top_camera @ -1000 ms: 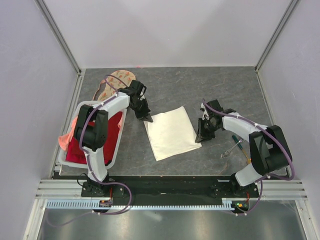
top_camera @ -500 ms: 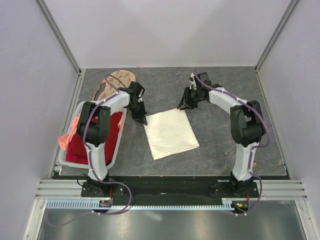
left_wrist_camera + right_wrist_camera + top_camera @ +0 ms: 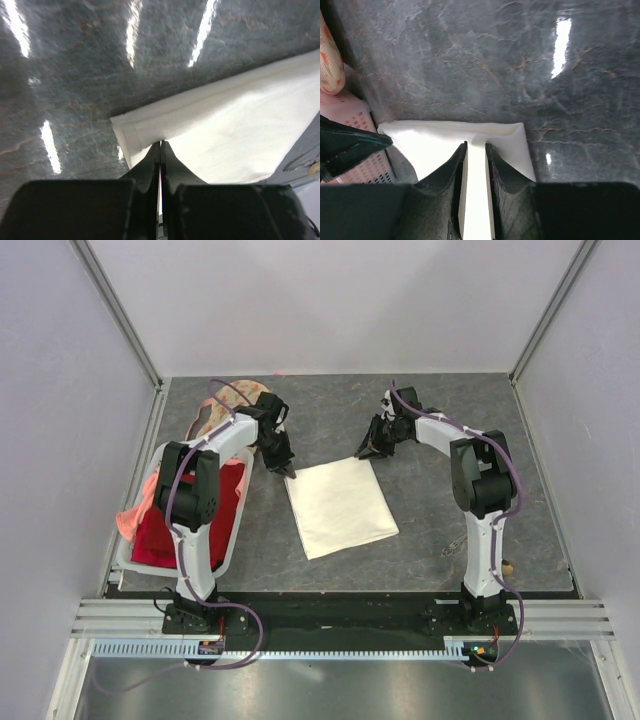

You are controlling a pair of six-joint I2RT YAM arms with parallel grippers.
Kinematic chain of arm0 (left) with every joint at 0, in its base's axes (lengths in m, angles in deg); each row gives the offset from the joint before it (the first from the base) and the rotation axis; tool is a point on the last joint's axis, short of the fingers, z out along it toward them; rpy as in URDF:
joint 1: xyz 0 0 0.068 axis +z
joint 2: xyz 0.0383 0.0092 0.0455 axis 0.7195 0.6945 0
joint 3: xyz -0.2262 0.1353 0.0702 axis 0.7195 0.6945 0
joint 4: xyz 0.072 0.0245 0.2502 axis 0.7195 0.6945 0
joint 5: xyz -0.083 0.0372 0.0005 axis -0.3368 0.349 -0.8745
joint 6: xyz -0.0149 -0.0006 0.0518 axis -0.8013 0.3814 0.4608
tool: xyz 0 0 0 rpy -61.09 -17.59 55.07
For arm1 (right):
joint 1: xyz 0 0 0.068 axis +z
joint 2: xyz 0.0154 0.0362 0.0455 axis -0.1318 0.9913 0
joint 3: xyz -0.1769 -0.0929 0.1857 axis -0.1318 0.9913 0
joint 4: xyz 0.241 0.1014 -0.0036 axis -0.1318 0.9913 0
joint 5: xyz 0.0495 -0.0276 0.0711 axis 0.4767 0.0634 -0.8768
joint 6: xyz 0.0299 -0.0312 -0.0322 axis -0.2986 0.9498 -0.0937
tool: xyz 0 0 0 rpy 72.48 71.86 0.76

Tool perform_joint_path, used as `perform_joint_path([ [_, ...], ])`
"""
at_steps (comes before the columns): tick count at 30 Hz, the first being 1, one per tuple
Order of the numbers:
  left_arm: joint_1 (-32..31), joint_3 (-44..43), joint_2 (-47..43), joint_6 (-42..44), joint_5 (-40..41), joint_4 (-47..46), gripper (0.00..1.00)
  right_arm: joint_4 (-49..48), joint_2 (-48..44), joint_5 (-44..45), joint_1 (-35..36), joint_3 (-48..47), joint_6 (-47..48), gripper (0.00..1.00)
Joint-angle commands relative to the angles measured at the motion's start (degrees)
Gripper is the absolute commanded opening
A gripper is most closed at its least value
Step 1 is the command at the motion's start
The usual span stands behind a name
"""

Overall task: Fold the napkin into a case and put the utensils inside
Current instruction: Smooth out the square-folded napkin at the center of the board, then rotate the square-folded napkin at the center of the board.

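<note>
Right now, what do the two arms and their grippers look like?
Both the left arm and right arm have white links with black joints and a purple cable looped alongside. The left gripper and right gripper are black, tapering to slim tips.

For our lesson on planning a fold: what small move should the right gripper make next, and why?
Probably close the right gripper on the napkin. Its jaws stand slightly apart over the far edge near the right corner, while the left gripper is shut on the far left corner. With both ends held, that edge could be lifted to fold.
</note>
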Motion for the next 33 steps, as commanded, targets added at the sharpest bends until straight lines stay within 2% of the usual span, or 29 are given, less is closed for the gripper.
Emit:
perform_joint_path([
  [1,1.2,-2.7,3.8,2.8,6.0,2.3,0.03,-2.2,2.6,-0.7,-1.6,-2.2,0.6,0.27],
  [9,1.1,-2.1,5.7,4.2,6.7,3.3,0.03,0.1,5.6,-1.6,-2.3,-4.3,5.0,0.28],
  [13,1.0,-1.4,2.6,5.0,6.6,3.4,0.03,10.8,-1.0,6.1,-3.0,-7.6,10.2,0.3],
  [16,0.9,0.0,0.4,4.9,5.3,3.6,0.03,16.2,-7.3,8.6,-3.0,-7.1,13.3,0.37],
  [17,0.9,0.4,-0.5,4.5,4.7,3.6,0.03,16.6,-9.0,7.1,-2.9,-5.8,13.4,0.42],
  [19,0.7,0.8,-2.1,3.7,3.8,3.4,0.04,16.6,-14.5,4.8,-2.9,1.1,13.0,0.45],
  [20,0.4,0.6,-3.8,3.6,3.1,3.4,0.08,16.0,-16.6,2.7,-2.8,4.3,12.7,0.46],
  [23,-0.7,0.1,-5.3,3.4,2.5,3.5,0.12,12.0,-25.0,-0.5,-2.7,21.9,11.5,0.46],
  [26,-1.2,0.5,-4.7,3.0,2.7,3.2,0.11,8.7,-29.9,-1.4,-2.5,31.5,11.3,0.39],
  [33,-1.6,2.4,0.5,4.9,3.7,0.8,0.09,2.8,-30.9,-2.0,-2.6,40.5,12.1,0.27],
])
